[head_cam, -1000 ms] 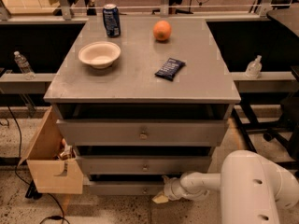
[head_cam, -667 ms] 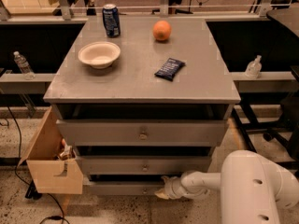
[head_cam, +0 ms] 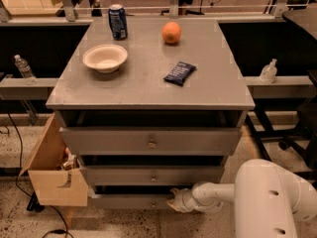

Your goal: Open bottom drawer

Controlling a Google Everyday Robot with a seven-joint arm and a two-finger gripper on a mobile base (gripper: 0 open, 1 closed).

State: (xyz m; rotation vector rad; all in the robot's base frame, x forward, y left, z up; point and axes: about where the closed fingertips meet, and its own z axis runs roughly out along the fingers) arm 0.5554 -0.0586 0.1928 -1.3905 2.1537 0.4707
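Note:
The grey cabinet point(head_cam: 148, 90) has three drawer fronts. The bottom drawer point(head_cam: 124, 201) is the slim lowest panel, just above the floor. My gripper point(head_cam: 172, 201) sits at that panel, just right of its knob. My white arm point(head_cam: 267, 197) reaches in from the lower right, close to the floor. A dark gap shows above the bottom drawer's front.
The middle drawer point(head_cam: 153, 175) and the top drawer point(head_cam: 148, 142) each show a small knob. On top are a white bowl point(head_cam: 105, 57), a blue can point(head_cam: 118, 21), an orange point(head_cam: 171, 32) and a dark packet point(head_cam: 180, 73). A cardboard box point(head_cam: 49, 177) stands against the cabinet's left side.
My gripper has closed at the bottom drawer's front. Nothing else has visibly moved.

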